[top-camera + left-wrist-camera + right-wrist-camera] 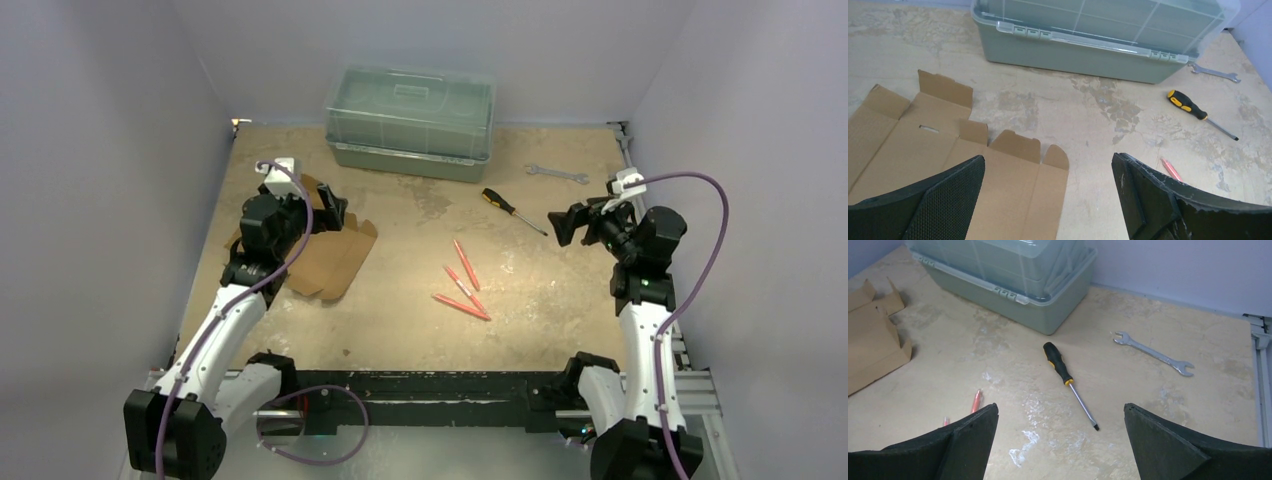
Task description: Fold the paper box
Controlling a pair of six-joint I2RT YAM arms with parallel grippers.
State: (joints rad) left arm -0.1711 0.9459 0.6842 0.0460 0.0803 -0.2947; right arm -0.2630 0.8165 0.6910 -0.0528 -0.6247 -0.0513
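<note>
Flat, unfolded paper box (335, 262) lies on desk (400, 335), left side, under left pincer (1048, 160). Both pincers wide open, nothing held. The right pincer (1060, 409) hangs near screwdriver (1058, 362). In mid: red pens (462, 282). At back: green bin (410, 125).

1. Box (913, 145): plain brown cardboard.
2. Bin (410, 125): see-through grey-green, with a paler, clearer lid.
3. Screwdriver (1060, 364): black and yellow handle, silver shaft.
4. Wrench (1153, 353): silver.
5. Pens (462, 282): pinkish red.
6. Table (420, 330): tan, blotched with pale worn patches.
7. Left gripper (1048, 159): black, with a fine mesh pattern on one pad.
8. Arms (225, 325): white and black, and the cables (725, 215) are purple.
</note>
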